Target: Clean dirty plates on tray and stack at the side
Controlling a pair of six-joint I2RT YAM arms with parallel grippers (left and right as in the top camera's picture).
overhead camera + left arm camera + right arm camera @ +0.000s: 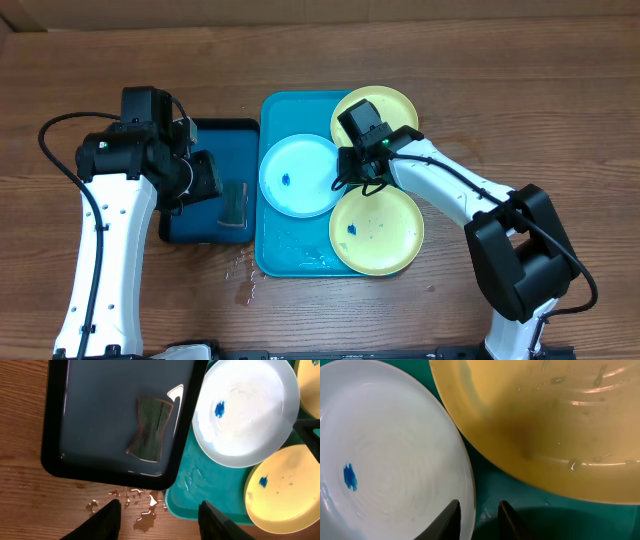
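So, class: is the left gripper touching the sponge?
Apart. In the left wrist view the open left gripper hangs clear of the sponge, which lies in the dark tray.

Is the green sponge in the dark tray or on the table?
In: the sponge lies flat on the floor of the dark tray, inside its black rim.

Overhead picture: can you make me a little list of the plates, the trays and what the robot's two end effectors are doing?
turquoise tray: holds all three plates, looks wet
light blue plate: one blue smear
yellow-green plates: far one partly under the right arm; near one has a blue smear
dark-blue tray: beside the turquoise tray, holds a dark pad
water drops: on the wood by both trays
left end effector: open, holding nothing
right end effector: closing, at the light blue plate's rim
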